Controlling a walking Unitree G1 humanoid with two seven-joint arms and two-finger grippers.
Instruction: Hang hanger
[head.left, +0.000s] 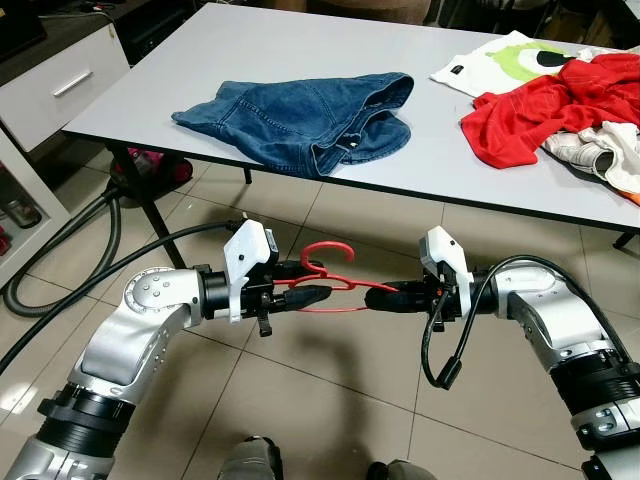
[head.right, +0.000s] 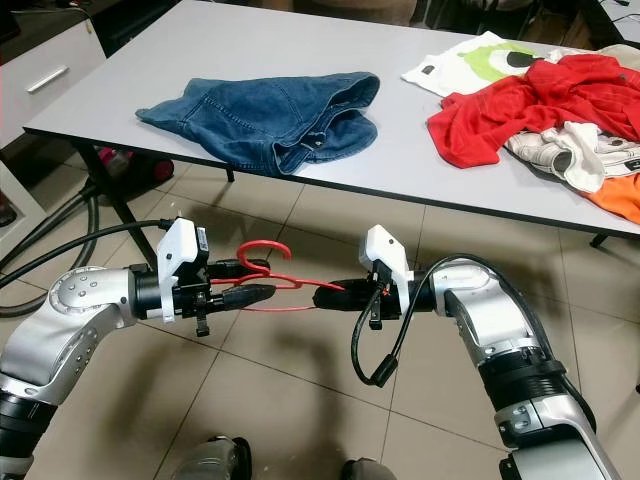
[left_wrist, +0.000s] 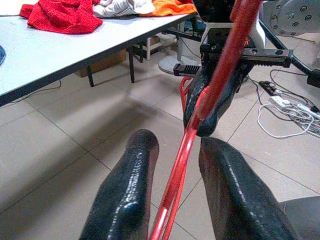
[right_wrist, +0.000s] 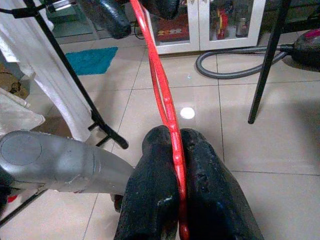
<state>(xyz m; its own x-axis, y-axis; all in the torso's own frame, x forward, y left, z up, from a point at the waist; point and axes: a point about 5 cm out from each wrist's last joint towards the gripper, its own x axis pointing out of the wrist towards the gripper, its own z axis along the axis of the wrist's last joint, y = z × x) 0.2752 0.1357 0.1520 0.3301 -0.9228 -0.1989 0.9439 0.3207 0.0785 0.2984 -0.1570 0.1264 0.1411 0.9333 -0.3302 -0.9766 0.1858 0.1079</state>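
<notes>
While our right end effector (head.left: 392, 296) pinches one end of the thin red plastic hanger (head.left: 335, 282) tight, our left end effector (head.left: 318, 294) brackets the other end with fingers (left_wrist: 127, 200) apart. The hanger hangs level over the glossy tiled floor (head.left: 330, 370). Ahead, the grey counter (head.left: 240, 60) carries crumpled denim jeans (head.left: 300, 115) and a red shirt (head.left: 545, 105).

Both arms bent inward facing each other, right gripper (right_wrist: 176, 150) clamped tight, left gripper (left_wrist: 172, 145) fingers parted

Thin red hanger (head.left: 330, 283), roughly level, above floor
</notes>
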